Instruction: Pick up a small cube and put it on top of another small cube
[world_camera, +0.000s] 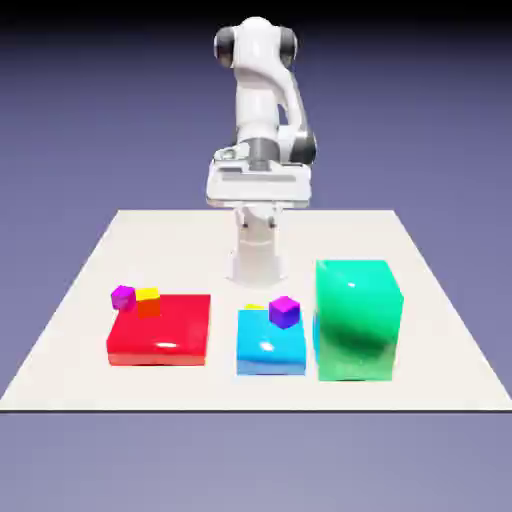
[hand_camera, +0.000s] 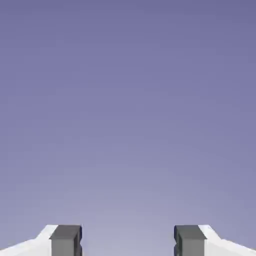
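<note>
My gripper (world_camera: 258, 190) hangs high above the table's far side, well behind all the blocks. In the hand view the gripper (hand_camera: 128, 240) is open: its grey fingertips (hand_camera: 66, 240) stand far apart with only the blue-violet backdrop between them. The small cube (world_camera: 254, 306) shows only as a thin lime-yellow sliver at the back edge of the blue block (world_camera: 270, 345), behind a purple cube (world_camera: 285, 311) that sits on that block. A yellow cube with orange sides (world_camera: 148, 300) and a magenta cube (world_camera: 123, 296) sit at the far left corner of the flat red block (world_camera: 160, 332).
A tall green block (world_camera: 358, 320) stands just to the exterior view's right of the blue block and rises well above it. The white table (world_camera: 80, 290) ends shortly in front of the three big blocks. The hand view holds no table or block.
</note>
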